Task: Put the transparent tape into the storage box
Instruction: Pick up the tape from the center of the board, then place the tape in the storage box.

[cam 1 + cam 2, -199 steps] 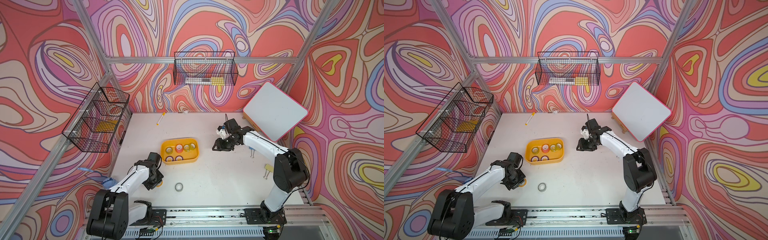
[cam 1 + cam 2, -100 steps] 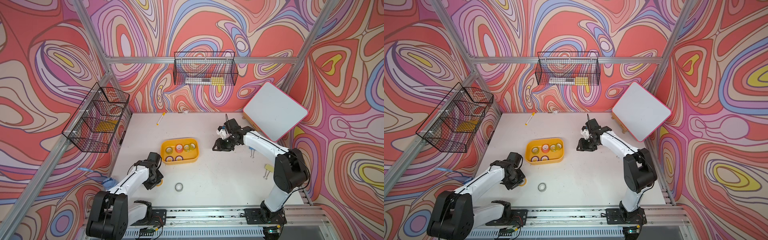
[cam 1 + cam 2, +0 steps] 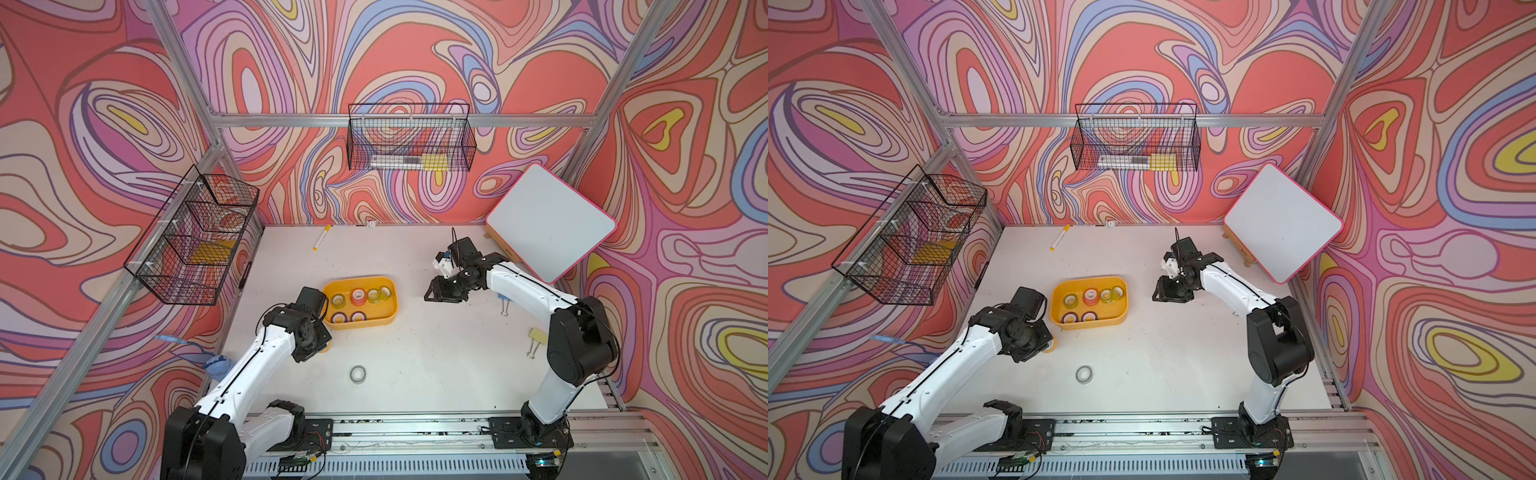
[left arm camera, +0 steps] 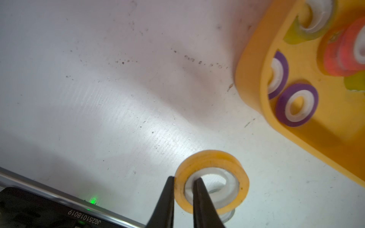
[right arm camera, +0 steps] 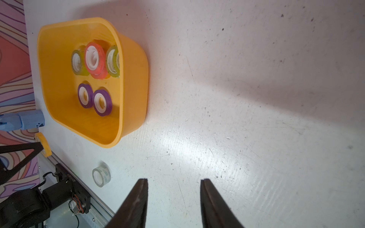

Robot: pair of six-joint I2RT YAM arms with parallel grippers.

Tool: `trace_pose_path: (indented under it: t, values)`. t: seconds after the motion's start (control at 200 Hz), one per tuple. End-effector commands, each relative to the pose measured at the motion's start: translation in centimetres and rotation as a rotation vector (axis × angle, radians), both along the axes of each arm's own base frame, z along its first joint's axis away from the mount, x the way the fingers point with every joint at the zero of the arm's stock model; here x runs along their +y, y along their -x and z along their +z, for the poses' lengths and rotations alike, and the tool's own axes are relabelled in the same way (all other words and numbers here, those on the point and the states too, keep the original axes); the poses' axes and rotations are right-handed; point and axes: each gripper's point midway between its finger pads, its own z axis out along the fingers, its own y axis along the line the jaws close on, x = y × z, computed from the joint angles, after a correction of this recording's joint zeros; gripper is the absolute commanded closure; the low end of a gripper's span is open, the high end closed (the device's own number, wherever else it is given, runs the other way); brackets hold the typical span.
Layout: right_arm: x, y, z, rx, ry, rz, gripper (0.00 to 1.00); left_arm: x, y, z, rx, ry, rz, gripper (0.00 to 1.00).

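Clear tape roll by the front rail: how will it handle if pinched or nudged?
The clear tape roll lies flat, hole up, so a nudge would probably slide it, not roll it. Small and hollow, likely light. Its glossy band may slip; pinching through the core, as the left end effector does on the yellow roll, seems safer.

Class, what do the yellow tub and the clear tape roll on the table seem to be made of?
Tub: likely moulded plastic, smooth and slightly glossy; uniform colour, rounded corners, rolled rim.
Tape roll: clear glossy film, probably plastic, wound on a white core.
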Motion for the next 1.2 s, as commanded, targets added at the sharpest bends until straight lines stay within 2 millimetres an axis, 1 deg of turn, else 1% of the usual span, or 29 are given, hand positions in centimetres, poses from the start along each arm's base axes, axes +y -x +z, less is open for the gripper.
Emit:
trace_pose_path:
  t: [0.0,0.07,0.165,0.315,0.446,0.606,0.806,0.982,1.197]
  values:
    - [0.4,-0.8,0.4,-0.014,-0.025,-0.004,0.56,-0.7,-1.8,1.8,-0.012,-0.034,-0.047,0.86]
    - [0.3,-0.6,0.4,-0.012,-0.025,-0.008,0.56,-1.6,-3.7,3.0,-0.036,-0.036,-0.076,0.86]
    - [0.3,-0.6,0.4,-0.017,-0.027,-0.006,0.56,-2.8,-6.1,3.5,-0.045,-0.033,-0.112,0.86]
    - [0.2,-0.6,0.4,-0.018,-0.024,-0.011,0.56,-4.6,-9.2,2.9,-0.028,-0.030,-0.172,0.86]
    - [0.0,-0.6,0.3,-0.018,-0.026,-0.017,0.56,-5.6,-11.3,1.7,-0.006,-0.034,-0.205,0.87]
    - [-0.1,-0.4,0.1,-0.011,-0.025,-0.022,0.56,-6.5,-13.1,0.6,0.006,-0.033,-0.233,0.87]
    - [-0.3,-0.6,0.2,-0.016,-0.015,-0.022,0.56,-7.0,-15.1,0.4,0.001,-0.051,-0.251,0.86]
    - [-0.7,-0.9,0.5,-0.023,-0.005,-0.025,0.56,-8.1,-16.4,-1.1,0.022,-0.023,-0.260,0.86]
    - [-1.1,-1.0,0.5,-0.017,-0.002,-0.033,0.56,-8.8,-17.7,-2.8,0.050,-0.018,-0.270,0.86]
